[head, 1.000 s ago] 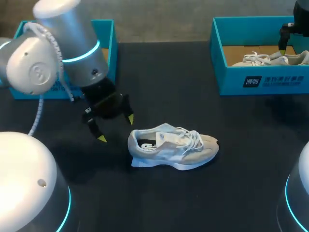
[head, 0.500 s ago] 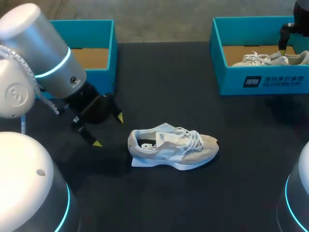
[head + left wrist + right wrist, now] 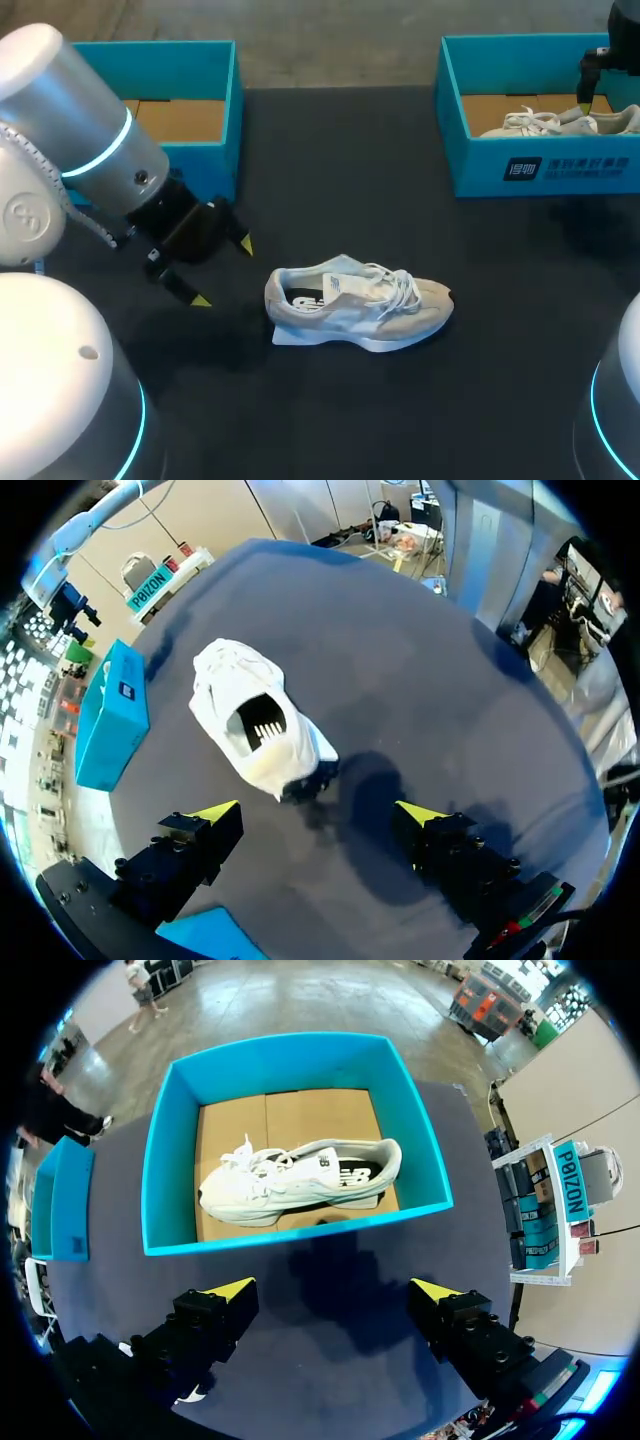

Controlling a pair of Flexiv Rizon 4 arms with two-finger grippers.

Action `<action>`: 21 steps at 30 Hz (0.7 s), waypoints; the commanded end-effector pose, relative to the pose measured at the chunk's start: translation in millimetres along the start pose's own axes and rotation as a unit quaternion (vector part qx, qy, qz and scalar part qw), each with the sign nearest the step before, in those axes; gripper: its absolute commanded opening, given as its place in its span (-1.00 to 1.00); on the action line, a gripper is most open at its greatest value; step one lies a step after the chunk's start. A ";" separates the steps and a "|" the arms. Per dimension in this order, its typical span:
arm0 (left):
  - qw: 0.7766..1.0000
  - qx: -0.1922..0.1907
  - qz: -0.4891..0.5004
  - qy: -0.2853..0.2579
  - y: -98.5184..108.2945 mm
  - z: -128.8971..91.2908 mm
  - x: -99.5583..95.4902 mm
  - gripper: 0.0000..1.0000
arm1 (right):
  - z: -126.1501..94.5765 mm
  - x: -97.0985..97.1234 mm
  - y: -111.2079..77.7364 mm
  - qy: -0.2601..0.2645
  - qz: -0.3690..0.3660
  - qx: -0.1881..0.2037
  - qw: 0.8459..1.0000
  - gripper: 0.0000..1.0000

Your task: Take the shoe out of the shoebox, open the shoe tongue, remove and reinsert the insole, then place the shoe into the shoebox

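Observation:
A white and beige shoe (image 3: 355, 305) stands on its sole in the middle of the black table, its heel toward my left gripper (image 3: 222, 271). That gripper hangs open a short way left of the heel, with nothing between its yellow tips. In the left wrist view the shoe (image 3: 255, 725) lies ahead of the open gripper (image 3: 318, 815), its opening facing the camera. My right gripper (image 3: 590, 98) is over the far-right shoebox (image 3: 540, 165). In the right wrist view it stands open (image 3: 335, 1288) above the near wall of that shoebox (image 3: 290, 1232), which holds a second white shoe (image 3: 300, 1180).
Another teal shoebox (image 3: 200, 155) with a bare cardboard floor stands at the back left, close behind my left arm. Black tabletop (image 3: 400, 200) stretches between the two boxes and in front of the shoe.
My left arm has drawn back to the left, away from the shoe's heel, its gripper still open. The shoe and the right arm have not moved.

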State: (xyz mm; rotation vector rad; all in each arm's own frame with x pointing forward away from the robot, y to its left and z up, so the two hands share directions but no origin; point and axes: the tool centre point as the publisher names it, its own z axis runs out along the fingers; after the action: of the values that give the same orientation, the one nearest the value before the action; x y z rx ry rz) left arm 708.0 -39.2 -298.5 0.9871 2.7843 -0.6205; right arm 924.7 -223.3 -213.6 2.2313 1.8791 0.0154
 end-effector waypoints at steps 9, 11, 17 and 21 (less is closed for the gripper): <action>0.975 0.140 -0.173 -0.026 -2.4 2.4 -7.3 1.00 | 0.0 0.2 -0.5 0.000 0.001 -0.001 1.000 1.00; 0.968 0.160 -0.193 -0.034 -1.2 3.6 -8.6 1.00 | 0.0 0.2 -0.5 0.000 0.001 -0.001 1.000 1.00; 0.942 0.209 -0.257 -0.050 8.5 10.7 -8.3 1.00 | 0.0 0.2 -0.5 0.000 0.001 -0.001 1.000 1.00; 0.932 0.233 -0.271 -0.056 12.8 17.6 -6.3 1.00 | 0.0 0.2 -0.5 0.000 0.001 -0.001 1.000 1.00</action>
State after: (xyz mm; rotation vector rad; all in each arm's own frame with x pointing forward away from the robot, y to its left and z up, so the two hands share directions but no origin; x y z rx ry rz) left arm 721.0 -43.1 -305.2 0.2011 2.9125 -1.2838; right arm 924.7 -223.3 -213.6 2.2314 1.8791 0.0154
